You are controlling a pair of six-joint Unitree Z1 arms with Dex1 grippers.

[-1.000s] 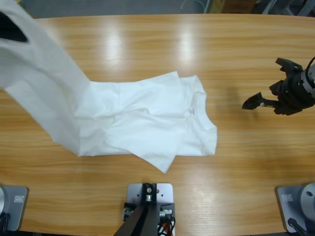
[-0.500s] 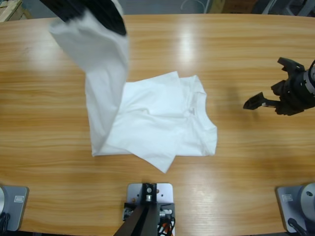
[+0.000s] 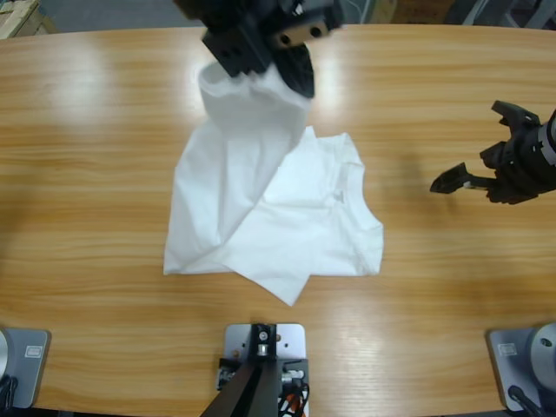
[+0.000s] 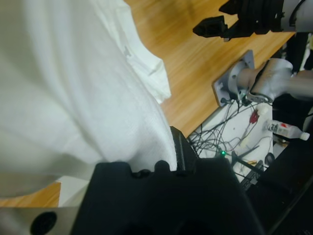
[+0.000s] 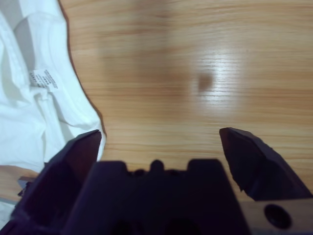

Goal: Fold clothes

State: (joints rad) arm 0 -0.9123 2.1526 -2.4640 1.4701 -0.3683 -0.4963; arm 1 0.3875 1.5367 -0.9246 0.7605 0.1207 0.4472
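Note:
The white shirt (image 3: 287,217) lies mid-table with its collar toward the right. Its left part is lifted in a hanging fold (image 3: 248,109) over the far middle of the table. My left gripper (image 3: 269,74) hangs there, shut on that raised cloth. In the left wrist view the shirt (image 4: 73,88) fills the left of the picture and hides one jaw. My right gripper (image 3: 465,148) hovers open over bare wood at the right, apart from the shirt. Its wrist view shows the open right gripper (image 5: 159,134), with the shirt's collar and small printed label (image 5: 44,78) at the left.
Bare wooden table (image 3: 104,330) surrounds the shirt on all sides. Past the table's edge, the left wrist view shows tangled cables (image 4: 230,142) and a small bottle (image 4: 288,131).
The left gripper has carried the lifted cloth from the far left corner rightward to above the shirt's far side, folding it over. The right gripper has stayed put.

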